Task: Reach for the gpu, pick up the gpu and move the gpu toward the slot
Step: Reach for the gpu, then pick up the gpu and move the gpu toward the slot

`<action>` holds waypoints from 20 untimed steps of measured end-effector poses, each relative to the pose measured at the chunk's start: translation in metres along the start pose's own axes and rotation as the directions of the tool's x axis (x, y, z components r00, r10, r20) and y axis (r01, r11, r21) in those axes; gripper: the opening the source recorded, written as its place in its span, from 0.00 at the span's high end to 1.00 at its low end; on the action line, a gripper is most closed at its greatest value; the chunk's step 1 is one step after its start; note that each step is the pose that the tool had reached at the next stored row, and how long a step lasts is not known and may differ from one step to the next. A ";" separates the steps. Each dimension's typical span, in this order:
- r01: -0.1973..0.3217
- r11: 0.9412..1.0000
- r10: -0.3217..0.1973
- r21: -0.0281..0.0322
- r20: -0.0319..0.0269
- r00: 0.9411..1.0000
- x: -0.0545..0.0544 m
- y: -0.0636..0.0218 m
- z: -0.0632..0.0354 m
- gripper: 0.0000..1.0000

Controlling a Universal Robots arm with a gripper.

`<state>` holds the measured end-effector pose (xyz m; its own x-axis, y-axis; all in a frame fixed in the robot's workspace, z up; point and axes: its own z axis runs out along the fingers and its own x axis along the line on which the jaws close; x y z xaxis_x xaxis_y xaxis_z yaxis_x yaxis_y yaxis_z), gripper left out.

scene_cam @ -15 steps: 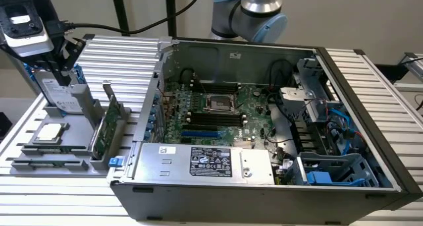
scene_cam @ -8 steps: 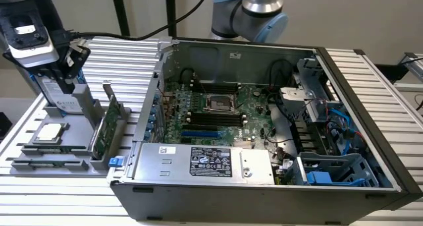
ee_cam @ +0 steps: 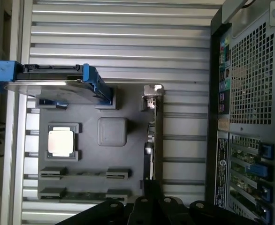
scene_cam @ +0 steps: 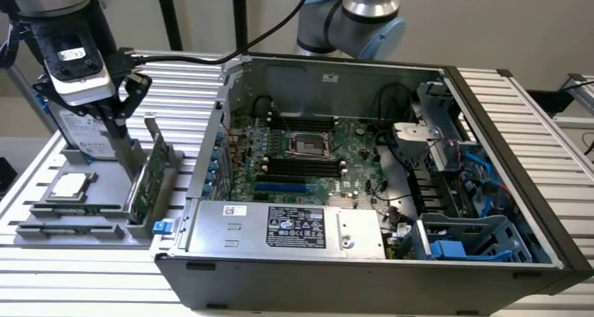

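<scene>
My gripper [scene_cam: 125, 140] hangs just beside the gpu [scene_cam: 149, 171] standing on edge in its holder [scene_cam: 69, 228], open or closed I cannot tell, so I'd square up across its top edge

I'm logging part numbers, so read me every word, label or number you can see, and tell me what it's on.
No text here can be read.
Black label on the power supply: print too small.
Label on the hard drive: blurred.
Sticker strip on the back of the computer case: too small.
</scene>
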<state>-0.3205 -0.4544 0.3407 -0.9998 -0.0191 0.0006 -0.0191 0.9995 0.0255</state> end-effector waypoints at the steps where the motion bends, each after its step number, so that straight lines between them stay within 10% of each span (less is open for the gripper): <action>1: 0.000 1.000 0.000 0.000 0.000 1.000 0.000 0.0000 0.0000 0.89; 20: 0.000 1.000 0.000 0.001 0.000 1.000 0.000 0.0000 -0.0001 0.76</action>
<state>-0.3205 -0.4544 0.3407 -0.9998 -0.0191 0.0008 -0.0191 0.9995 0.0250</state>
